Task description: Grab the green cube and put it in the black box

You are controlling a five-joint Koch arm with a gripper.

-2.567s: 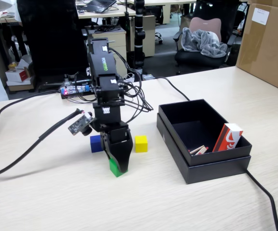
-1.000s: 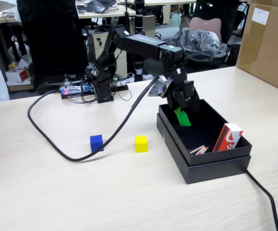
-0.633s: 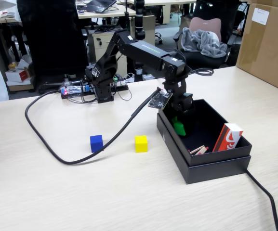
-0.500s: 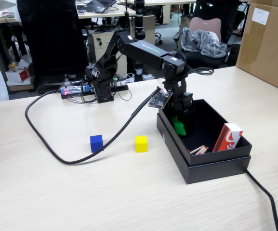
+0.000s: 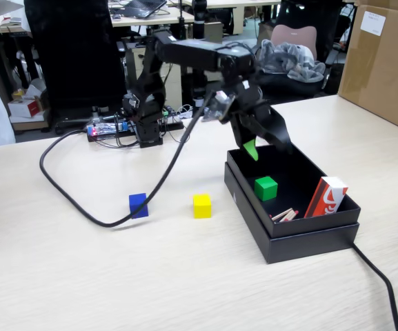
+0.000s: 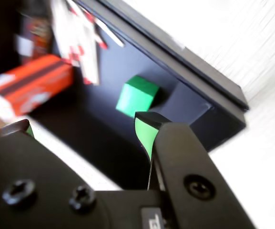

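While your arm reaches out over the worktop (image 5: 81,276), the tool (image 5: 267,146) hangs above the back part of the black box (image 5: 302,241) with its two jaws spread wide and nothing between them. In the wrist view you see one green-faced fingertip (image 6: 144,133) clearly, and the other jaw stays at the left edge, well apart from it. The green cube (image 5: 265,187) lies free on the floor of the black box, near the left wall as the fixed view shows it, and it touches no jaw. In the wrist view the same cube (image 6: 136,95) sits just beyond the fingertip, lower than the tool. A red and white packet (image 5: 325,196) leans against the right wall of the box, and some small sticks (image 5: 284,215) lie near it. Outside the box, the yellow cube (image 5: 201,205) and the blue cube (image 5: 138,205) rest on the worktop, apart from each other. A black cable (image 5: 67,189) curves across the worktop from the arm.
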